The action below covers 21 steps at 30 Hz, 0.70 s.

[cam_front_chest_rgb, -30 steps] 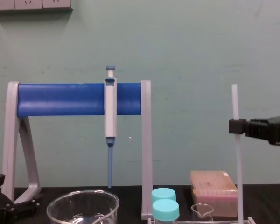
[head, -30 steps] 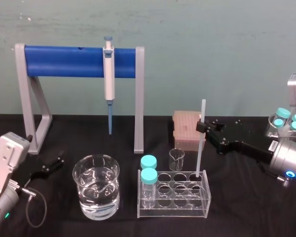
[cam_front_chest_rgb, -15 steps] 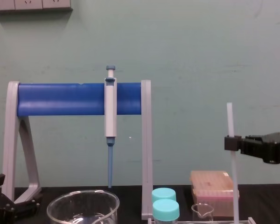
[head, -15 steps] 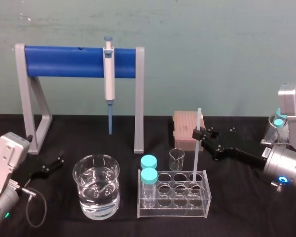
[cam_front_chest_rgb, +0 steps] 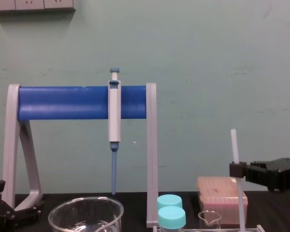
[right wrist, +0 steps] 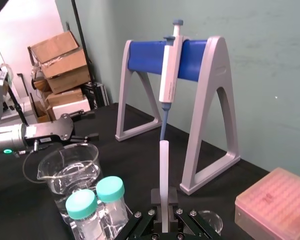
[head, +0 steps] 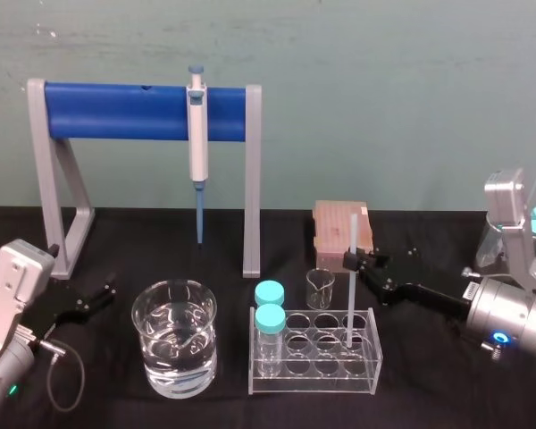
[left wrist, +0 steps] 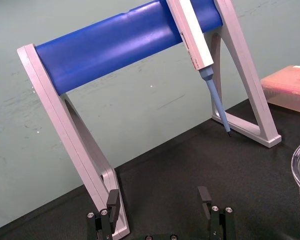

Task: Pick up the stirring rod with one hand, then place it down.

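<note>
The stirring rod [head: 351, 237] is a thin translucent-white stick standing upright, its lower end down in a back-right hole of the clear tube rack [head: 314, 365]. My right gripper [head: 349, 260] reaches in from the right and is shut on the rod about a third of the way down its length. The chest view shows the rod [cam_front_chest_rgb: 234, 144] sticking up above the right gripper [cam_front_chest_rgb: 237, 170]. From the right wrist, the rod [right wrist: 163, 167] rises from between the closed black jaws. My left gripper [head: 85, 277] rests open at the left, low over the table by the stand's foot, with its fingers [left wrist: 205, 196] spread and holding nothing.
A grey-and-blue pipette [head: 196, 134] hangs on the blue-barred stand [head: 116, 112] at the back. A water-filled glass beaker [head: 174, 338] stands left of the rack. Two teal-capped vials [head: 270, 308] sit in the rack. Behind it are a small beaker [head: 320, 288] and a pink tip box [head: 335, 228].
My right gripper has come down and a little to the left with the rod in it. The rod's lower end now sits deeper in the rack. The left arm has not moved.
</note>
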Each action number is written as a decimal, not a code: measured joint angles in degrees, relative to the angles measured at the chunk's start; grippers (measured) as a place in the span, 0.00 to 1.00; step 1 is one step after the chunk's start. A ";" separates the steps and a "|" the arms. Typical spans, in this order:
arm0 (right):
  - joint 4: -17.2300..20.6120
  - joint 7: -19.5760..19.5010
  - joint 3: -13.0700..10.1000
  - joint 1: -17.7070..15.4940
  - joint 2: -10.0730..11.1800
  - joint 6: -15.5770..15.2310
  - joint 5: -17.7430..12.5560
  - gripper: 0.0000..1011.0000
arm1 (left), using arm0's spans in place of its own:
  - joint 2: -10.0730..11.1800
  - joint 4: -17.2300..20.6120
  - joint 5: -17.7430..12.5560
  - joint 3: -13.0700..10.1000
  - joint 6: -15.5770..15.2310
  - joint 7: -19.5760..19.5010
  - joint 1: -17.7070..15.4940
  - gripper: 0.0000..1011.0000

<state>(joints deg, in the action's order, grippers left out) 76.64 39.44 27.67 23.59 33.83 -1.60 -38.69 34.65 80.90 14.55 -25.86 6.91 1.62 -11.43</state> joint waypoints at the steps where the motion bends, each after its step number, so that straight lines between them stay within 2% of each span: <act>1: -0.44 0.08 0.07 0.07 -0.20 0.06 0.15 0.07 | 0.00 0.00 0.00 0.00 0.00 0.00 0.00 0.99; 18: -3.08 0.38 0.41 0.52 -1.77 0.20 1.37 0.07 | 0.00 0.00 0.00 0.00 0.00 0.00 0.00 0.99; 21: -3.06 0.43 0.31 0.52 -1.81 0.06 1.43 0.13 | 0.00 0.00 0.00 0.00 0.00 0.00 0.00 0.99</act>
<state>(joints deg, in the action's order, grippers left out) 73.58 39.87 27.99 24.11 32.02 -1.54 -37.26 34.65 80.90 14.55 -25.86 6.91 1.62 -11.44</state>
